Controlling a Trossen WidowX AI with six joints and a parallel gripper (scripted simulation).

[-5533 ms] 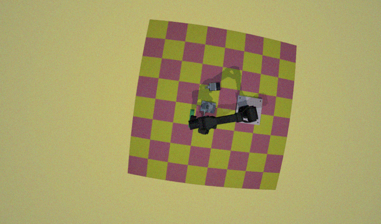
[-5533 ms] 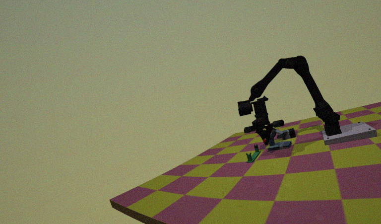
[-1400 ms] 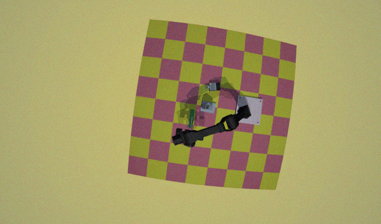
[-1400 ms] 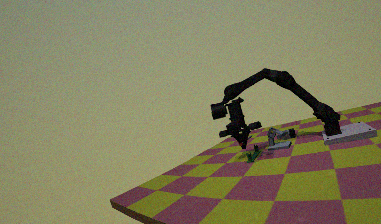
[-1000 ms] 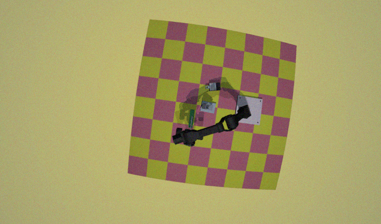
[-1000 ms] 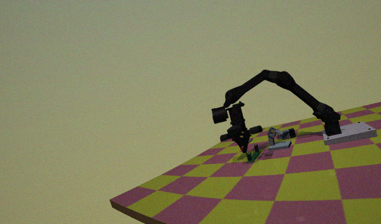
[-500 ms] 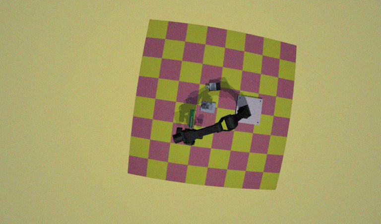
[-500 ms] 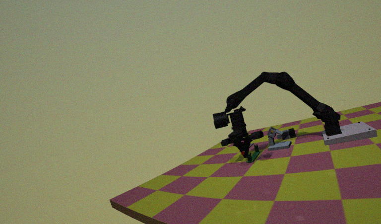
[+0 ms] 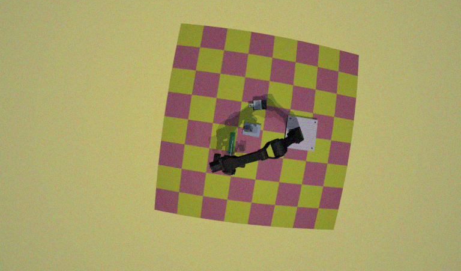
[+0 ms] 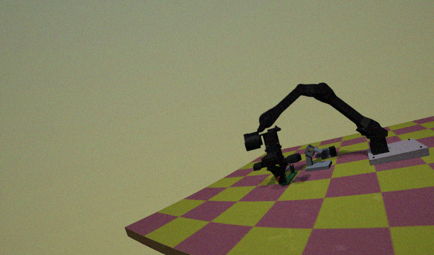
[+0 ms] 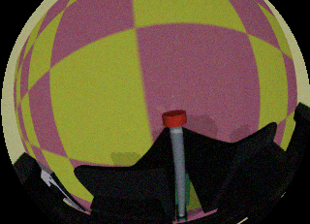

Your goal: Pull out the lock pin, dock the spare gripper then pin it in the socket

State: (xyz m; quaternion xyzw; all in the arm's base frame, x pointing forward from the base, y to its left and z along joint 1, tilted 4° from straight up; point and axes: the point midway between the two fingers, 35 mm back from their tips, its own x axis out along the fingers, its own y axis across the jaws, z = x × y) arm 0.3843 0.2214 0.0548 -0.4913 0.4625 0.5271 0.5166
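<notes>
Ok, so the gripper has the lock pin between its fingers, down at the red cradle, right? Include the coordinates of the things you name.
Not quite: the cradle (image 9: 232,143) (image 10: 291,177) is green, as the exterior view shows. The gripper (image 10: 282,182) does have the lock pin (image 11: 178,161) between its fingers, down at that cradle.

Pink-and-yellow checkered flat desk (image 9: 217,187) (image 10: 287,214) (image 11: 203,69), bearing white rectangular base plate (image 9: 311,132) (image 10: 406,150), grey block-footed mount (image 9: 255,132) (image 10: 320,166), small green oblong rack (image 10: 290,178), grey-and-black spare gripper (image 9: 257,104) (image 10: 326,152) near mount.

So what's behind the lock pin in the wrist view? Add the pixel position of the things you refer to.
Behind the lock pin (image 9: 232,145) (image 10: 277,178) (image 11: 178,151): parts of the dark fingers (image 10: 282,176), green holder (image 9: 232,134) (image 10: 291,177) (image 11: 187,185) and checkered table top (image 9: 234,63) (image 10: 345,210) (image 11: 194,64). What the pin itself covers can't be seen.
</notes>
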